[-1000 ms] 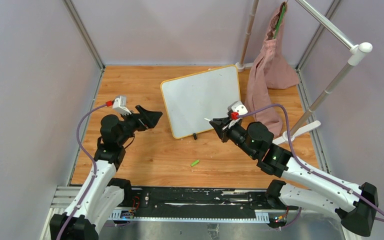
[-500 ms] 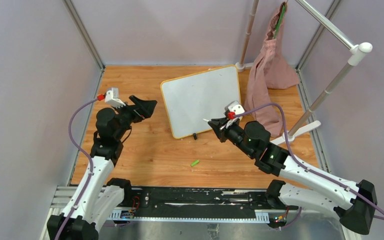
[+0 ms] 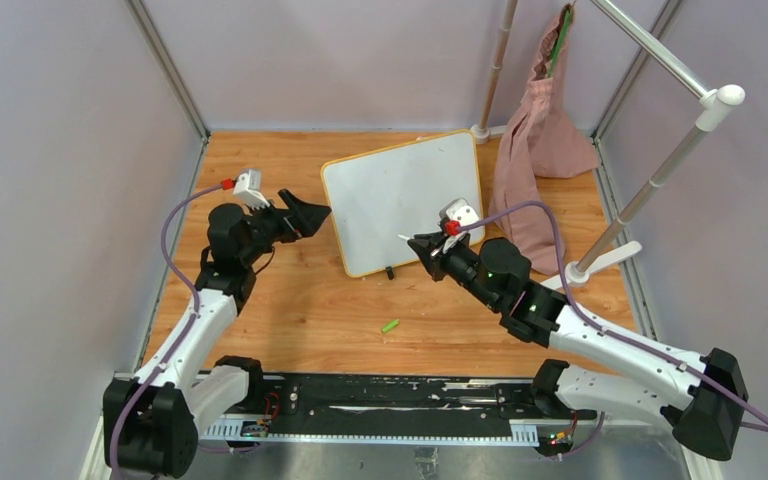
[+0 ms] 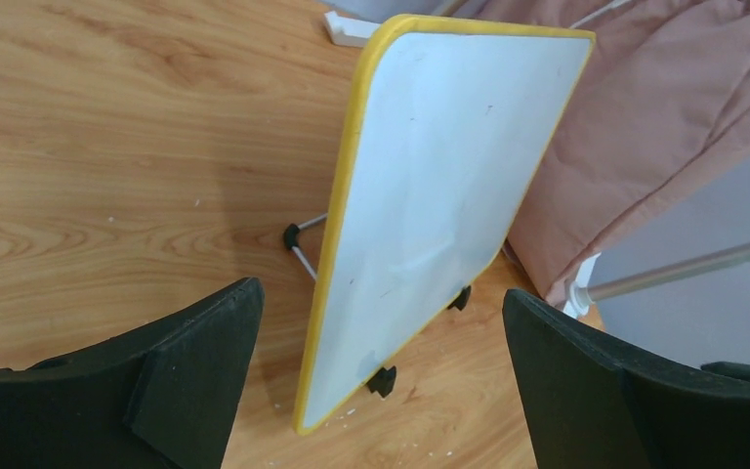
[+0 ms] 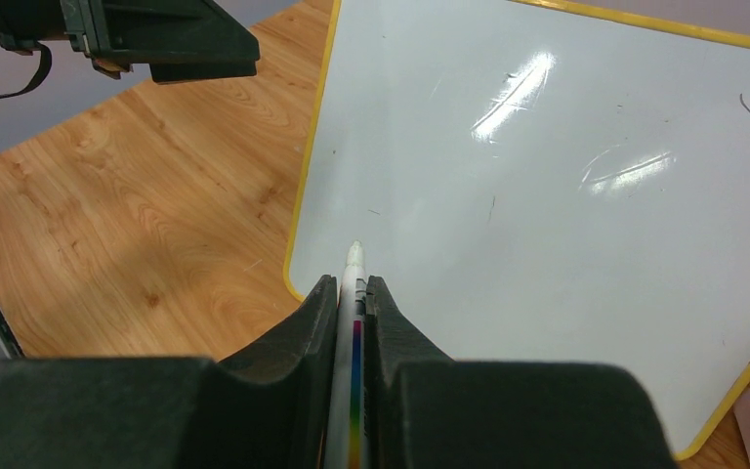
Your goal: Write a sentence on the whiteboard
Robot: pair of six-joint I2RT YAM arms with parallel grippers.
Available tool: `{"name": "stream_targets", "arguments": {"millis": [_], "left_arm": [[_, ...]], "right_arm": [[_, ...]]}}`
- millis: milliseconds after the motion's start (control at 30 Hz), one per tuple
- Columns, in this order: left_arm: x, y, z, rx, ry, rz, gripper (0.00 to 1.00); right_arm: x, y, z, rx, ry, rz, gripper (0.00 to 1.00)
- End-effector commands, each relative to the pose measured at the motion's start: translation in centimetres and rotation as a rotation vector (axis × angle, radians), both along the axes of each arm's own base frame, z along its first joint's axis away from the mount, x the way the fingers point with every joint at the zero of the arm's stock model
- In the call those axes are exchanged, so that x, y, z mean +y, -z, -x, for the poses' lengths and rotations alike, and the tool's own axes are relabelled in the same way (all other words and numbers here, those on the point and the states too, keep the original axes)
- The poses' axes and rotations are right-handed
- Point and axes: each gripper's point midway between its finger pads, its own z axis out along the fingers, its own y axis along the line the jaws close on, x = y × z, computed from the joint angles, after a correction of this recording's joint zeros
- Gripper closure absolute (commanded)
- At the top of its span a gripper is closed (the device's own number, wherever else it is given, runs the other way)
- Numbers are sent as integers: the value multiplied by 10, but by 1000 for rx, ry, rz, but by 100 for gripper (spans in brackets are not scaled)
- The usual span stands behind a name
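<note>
**Right gripper.** The right gripper (image 5: pixel 350 285) is closed almost fully on a thin white marker (image 5: pixel 354 262). The marker has a coloured band on its barrel, and its tip sticks out just past the fingertips. Nothing else is held.

**Left gripper.** The left gripper (image 4: pixel 381 303) stands wide open and holds nothing. The left wrist view shows the board's near edge framed between its jaws, apart from both.

**Task object.** The whiteboard (image 3: pixel 405 195) stands propped at a tilt on its black feet on the table (image 3: pixel 300 310), toward the far edge and right of centre. Its yellow frame is intact. The writing face carries only faint scuffs and glare, and no lettering is visible.

**Relation to the claw.** In the right wrist view the marker tip points at the lower-left part of the board (image 5: pixel 566 195), just inside the frame. Whether the tip touches the surface cannot be told. In the top view the left gripper (image 3: pixel 312 215) sits just beside the board's left edge.

**Step in hand, as judged.** This is the approach to the first stroke, and no part of the sentence is written yet.

**Next move, as judged.**
- The tip needs light, square contact with the board.
- The strokes then need to run across the face under steady pressure.
- The board is propped and may slide or tip under that pressure, so the left gripper probably needs to brace the frame.

**Other items.** A small green piece (image 3: pixel 390 326) lies on the table nearer the near edge. A pink cloth (image 3: pixel 535 150) hangs just right of the board.
</note>
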Motion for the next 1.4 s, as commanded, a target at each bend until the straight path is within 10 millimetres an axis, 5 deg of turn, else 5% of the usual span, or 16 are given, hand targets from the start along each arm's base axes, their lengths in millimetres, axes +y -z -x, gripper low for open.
{"name": "stream_targets", "arguments": {"millis": [0,467,900,1367], "left_arm": [[-10,-22,5,-125,90,0,2],[-15,-5,4,-103,103,62,8],[-20,18,-18,-41,91,132,18],[-50,18,-29,-67,281,331,41]], "right_arm": [[4,-31,-6,-66,-4,-56,100],[27,-24,-3,-42,-84,-98,100],[57,-30,-20,-52,-101,-124,100],[52,-42,-27,-82,-84,-138,100]]}}
